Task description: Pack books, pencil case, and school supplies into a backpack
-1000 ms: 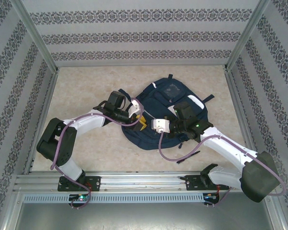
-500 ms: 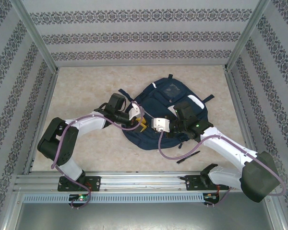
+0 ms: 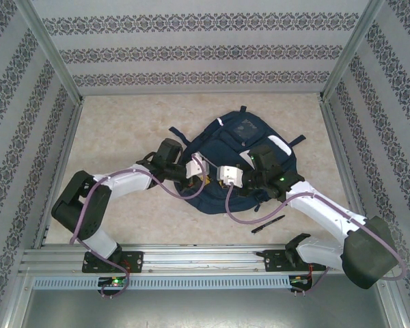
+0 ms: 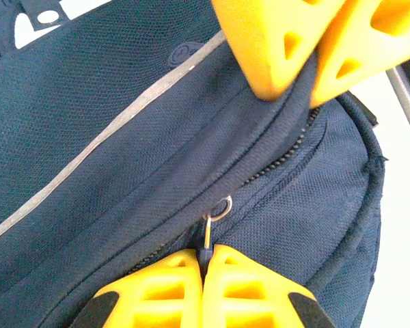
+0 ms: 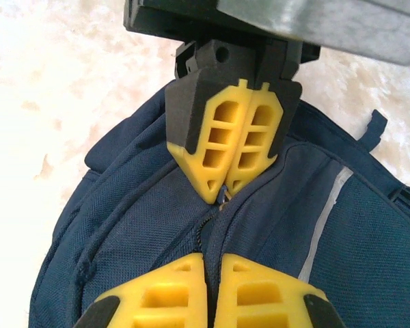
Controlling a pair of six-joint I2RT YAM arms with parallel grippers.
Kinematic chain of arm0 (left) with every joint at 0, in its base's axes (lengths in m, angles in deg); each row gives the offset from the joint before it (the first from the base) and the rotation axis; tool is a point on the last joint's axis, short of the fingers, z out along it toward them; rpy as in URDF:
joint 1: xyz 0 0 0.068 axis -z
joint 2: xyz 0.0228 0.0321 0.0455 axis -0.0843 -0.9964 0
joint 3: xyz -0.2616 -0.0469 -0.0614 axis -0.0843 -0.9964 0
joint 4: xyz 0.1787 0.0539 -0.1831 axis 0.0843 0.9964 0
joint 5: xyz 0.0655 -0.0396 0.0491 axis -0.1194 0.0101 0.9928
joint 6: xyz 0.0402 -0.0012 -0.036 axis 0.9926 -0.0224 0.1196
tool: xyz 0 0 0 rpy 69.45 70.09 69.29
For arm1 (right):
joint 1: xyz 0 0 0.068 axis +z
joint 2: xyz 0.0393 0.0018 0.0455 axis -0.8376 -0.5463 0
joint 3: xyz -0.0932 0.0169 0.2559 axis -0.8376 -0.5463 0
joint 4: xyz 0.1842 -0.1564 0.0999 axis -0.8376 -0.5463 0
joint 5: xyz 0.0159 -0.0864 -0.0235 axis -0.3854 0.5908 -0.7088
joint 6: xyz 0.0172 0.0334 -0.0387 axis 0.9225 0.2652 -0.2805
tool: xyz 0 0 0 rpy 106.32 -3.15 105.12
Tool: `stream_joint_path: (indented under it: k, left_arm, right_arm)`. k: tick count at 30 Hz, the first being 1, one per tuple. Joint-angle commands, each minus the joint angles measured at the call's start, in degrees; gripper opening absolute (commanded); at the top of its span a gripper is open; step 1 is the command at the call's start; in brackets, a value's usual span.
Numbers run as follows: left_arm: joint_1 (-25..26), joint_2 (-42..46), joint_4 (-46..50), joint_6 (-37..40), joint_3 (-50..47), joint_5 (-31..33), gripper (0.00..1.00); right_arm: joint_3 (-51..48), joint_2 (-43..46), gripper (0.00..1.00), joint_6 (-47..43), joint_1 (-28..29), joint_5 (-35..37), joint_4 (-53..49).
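The navy backpack lies flat mid-table, with a pale stripe across its fabric. My left gripper is shut on the small zipper pull of the backpack's zip. Facing it a short way along the zip, my right gripper is shut on a fold of the backpack's fabric beside the zip. A slim black pen lies on the table near the right arm. The books and pencil case are out of view.
Patterned walls and metal frame posts close in the table on three sides. A purple cable loops from the right arm over the table beside the pen. Bare table stretches left of and behind the backpack.
My left gripper has moved right and nearer along the backpack toward the right gripper, and has shut on the zipper pull. The right gripper has held its place and grip.
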Motion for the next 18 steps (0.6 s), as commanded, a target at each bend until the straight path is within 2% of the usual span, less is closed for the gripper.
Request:
stream_joint_path:
  k: [1,4,5,6,7,9,11,13,18]
  left_arm:
    - [-0.31,3.58,-0.53,3.57,-2.34,2.78,0.0]
    - [-2.32,4.91,5.47,0.94,-0.38,2.44,0.0]
    - [-2.33,5.31,8.74,1.87,0.63,1.95,0.0]
    - [-2.25,5.65,10.88,3.33,1.01,0.75,0.0]
    - [-1.99,6.13,11.05,3.93,0.66,0.13,0.0]
    - [-1.54,7.93,6.07,2.66,-2.13,-1.23,0.0]
    - [-1.58,9.55,-0.24,-2.2,-4.48,-2.33,0.0]
    - [-1.38,10.19,-3.12,-4.57,-5.35,-4.27,0.0]
    - [-0.34,9.37,-3.47,-6.34,-4.88,-5.31,0.0]
  right_arm:
    - [2.33,3.02,0.0,-3.34,-0.14,-1.74,-1.13]
    - [3.55,2.89,0.0,-10.84,-0.04,3.12,-10.19]
    - [3.67,2.57,0.03,-12.15,0.02,4.58,-12.14]
    - [2.96,2.65,0.22,-12.03,0.48,5.88,-11.48]
    - [1.94,3.28,0.33,-9.73,0.96,6.17,-8.7]
    - [-0.31,4.7,0.47,-1.41,1.3,1.21,-0.53]
    - [-0.47,4.18,0.52,2.34,3.12,0.68,1.97]
    - [0.89,2.34,0.54,4.08,5.24,3.85,1.91]
    - [3.02,-3.69,0.57,10.67,7.89,8.35,4.32]
